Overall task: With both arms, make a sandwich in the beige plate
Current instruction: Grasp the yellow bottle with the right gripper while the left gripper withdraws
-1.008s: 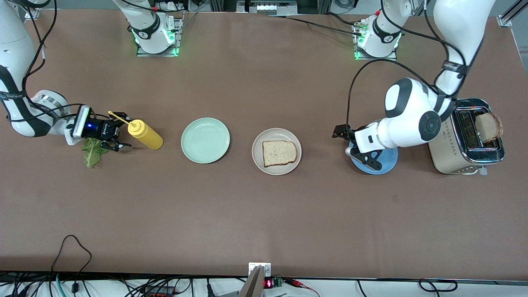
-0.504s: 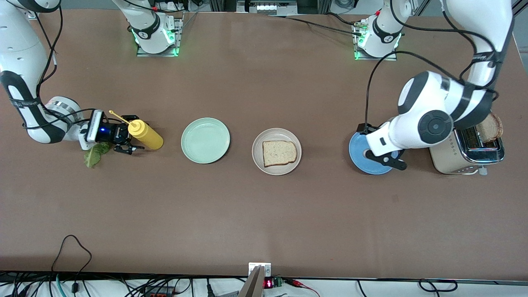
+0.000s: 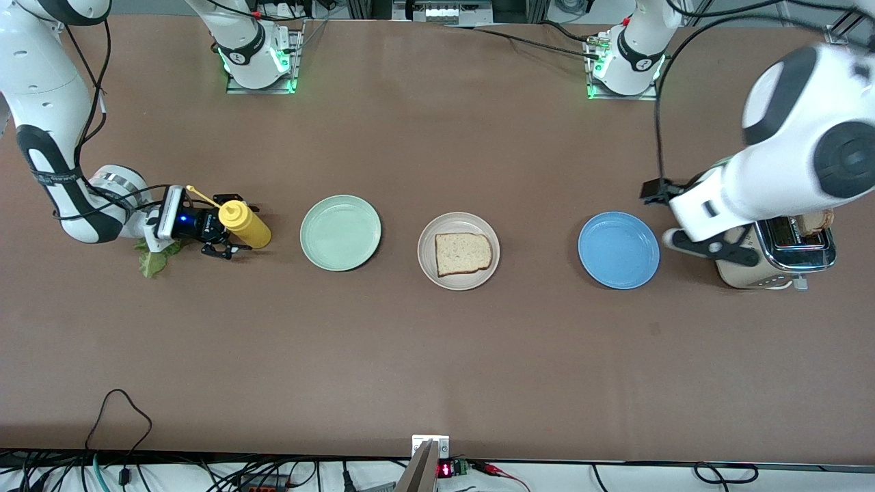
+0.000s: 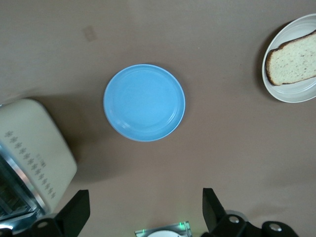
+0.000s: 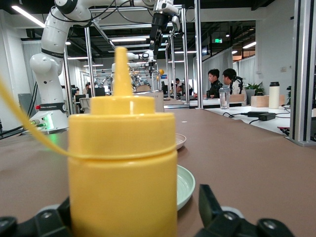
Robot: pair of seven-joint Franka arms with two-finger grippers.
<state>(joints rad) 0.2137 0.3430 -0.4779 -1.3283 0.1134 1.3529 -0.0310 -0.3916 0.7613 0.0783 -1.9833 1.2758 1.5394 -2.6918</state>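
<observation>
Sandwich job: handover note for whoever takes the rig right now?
Right gripper: low at the right arm's end of the table, open fingers either side of the yellow squeeze bottle, not clamped yet.
Left gripper: open, empty, up over the toaster.
Things: one bread slice on the beige plate; lettuce leaf on the table under the right wrist; second slice sticking up from the toaster. Mint green plate and blue plate bare.
Done: bottom slice placed.
Left: sauce, lettuce, top slice.
</observation>
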